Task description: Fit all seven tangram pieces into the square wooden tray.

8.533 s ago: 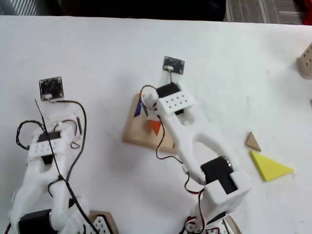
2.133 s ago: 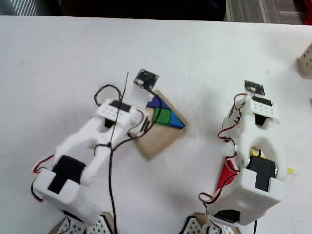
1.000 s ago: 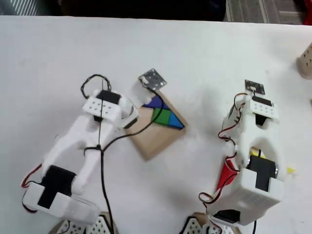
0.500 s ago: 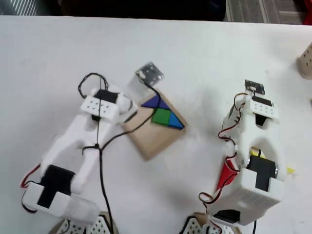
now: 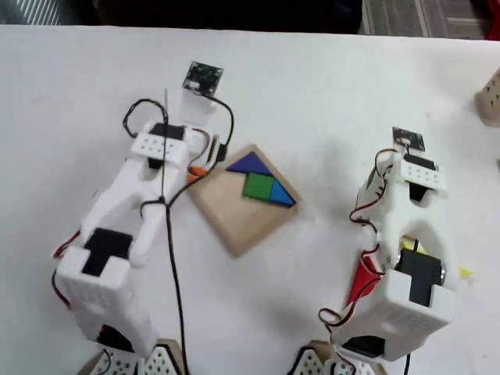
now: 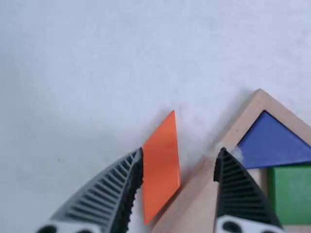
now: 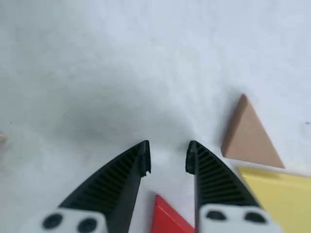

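Observation:
The square wooden tray (image 5: 234,215) lies turned like a diamond in mid-table. It holds a dark blue triangle (image 5: 250,162), a green square (image 5: 258,186) and a light blue triangle (image 5: 283,195). An orange parallelogram (image 6: 161,165) lies on the table against the tray's outer edge (image 6: 252,104). My left gripper (image 6: 180,154) is open, one finger beside the orange piece (image 5: 195,173) and the other over the tray rim. My right gripper (image 7: 168,145) is open over bare table, with a red piece (image 7: 167,218), a tan triangle (image 7: 248,138) and a yellow triangle (image 7: 282,194) close by.
A perforated wooden object (image 5: 491,98) stands at the far right edge. The right arm (image 5: 414,180) covers most of the loose pieces from above; a yellow tip (image 5: 465,273) pokes out beside it. White table stretches between the tray and the right arm.
My left arm has drawn back off the tray towards the left. The orange piece now shows beside the tray's left corner. The right arm has kept still.

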Robot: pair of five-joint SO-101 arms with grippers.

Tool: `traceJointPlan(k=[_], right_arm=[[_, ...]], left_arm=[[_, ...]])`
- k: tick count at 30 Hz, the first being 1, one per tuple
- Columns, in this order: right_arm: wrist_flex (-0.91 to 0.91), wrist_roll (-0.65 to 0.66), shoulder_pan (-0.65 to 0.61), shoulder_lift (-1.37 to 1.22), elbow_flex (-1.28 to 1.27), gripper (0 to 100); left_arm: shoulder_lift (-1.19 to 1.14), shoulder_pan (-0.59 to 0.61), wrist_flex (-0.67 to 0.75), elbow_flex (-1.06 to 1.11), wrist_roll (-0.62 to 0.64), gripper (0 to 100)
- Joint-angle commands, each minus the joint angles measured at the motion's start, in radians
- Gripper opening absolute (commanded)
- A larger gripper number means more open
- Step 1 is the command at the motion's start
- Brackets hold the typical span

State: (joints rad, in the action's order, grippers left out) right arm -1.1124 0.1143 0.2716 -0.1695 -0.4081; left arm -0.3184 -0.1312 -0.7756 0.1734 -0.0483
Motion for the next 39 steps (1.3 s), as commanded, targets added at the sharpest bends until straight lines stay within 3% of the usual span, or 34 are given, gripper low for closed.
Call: traceJointPlan(k=[1,6,13,23,37,39], right_arm=[[0.012,0.017,-0.010,0.035,0.003,11.9],[0.012,0.048,-0.025,0.035,0.002,11.9],[0.012,0.048,-0.028,0.035,0.002,11.9],[0.012,0.048,-0.027,0.035,0.002,11.9],[0.013,0.049,-0.027,0.035,0.002,11.9],[0.013,0.049,-0.027,0.035,0.002,11.9]], left_arm=[[-0.079,0.021,-0.023,-0.130,0.074,23],[-0.163,0.076,-0.023,-0.201,0.075,17],[-0.188,0.099,-0.077,-0.222,0.077,17],[-0.194,0.067,-0.265,-0.215,0.077,31],[-0.194,0.070,-0.327,-0.215,0.077,31],[-0.196,0.068,-0.338,-0.213,0.120,27]])
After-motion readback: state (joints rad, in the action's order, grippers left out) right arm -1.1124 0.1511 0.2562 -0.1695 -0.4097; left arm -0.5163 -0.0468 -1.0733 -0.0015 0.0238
